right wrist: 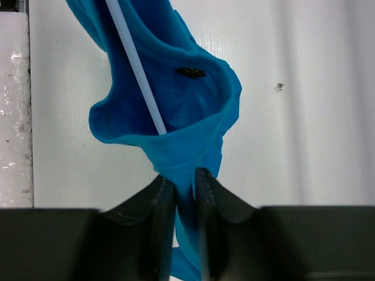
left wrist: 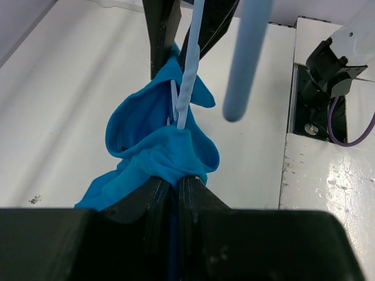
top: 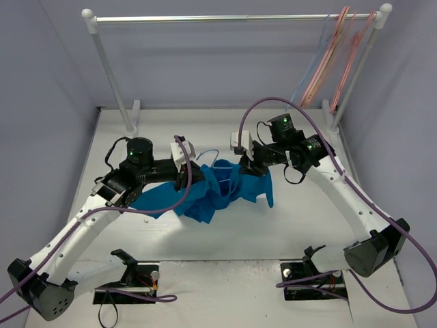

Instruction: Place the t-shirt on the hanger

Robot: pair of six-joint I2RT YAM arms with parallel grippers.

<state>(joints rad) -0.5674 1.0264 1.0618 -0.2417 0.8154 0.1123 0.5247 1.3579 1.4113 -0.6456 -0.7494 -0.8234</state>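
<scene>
The bright blue t-shirt (top: 213, 193) hangs bunched between my two arms over the middle of the table, with its lower folds trailing to the left. My left gripper (top: 193, 171) is shut on a fold of the t-shirt (left wrist: 167, 153), the cloth pinched between its fingertips. My right gripper (top: 247, 166) is part open around another fold of the t-shirt (right wrist: 187, 111) from the right side. The hanger (top: 209, 154) shows as a thin pale wire loop above the cloth. Its wire (left wrist: 186, 88) runs down into the fabric, and in the right wrist view the hanger (right wrist: 136, 67) passes inside an opening of the shirt.
A clothes rack (top: 232, 18) stands at the back of the table, with pink and salmon hangers (top: 336, 58) leaning at its right end. Purple cables (top: 184, 195) loop over both arms. Two black stands (top: 131, 275) (top: 311, 272) sit at the near edge. A blurred pale-blue bar (left wrist: 246, 58) is close to the left wrist lens.
</scene>
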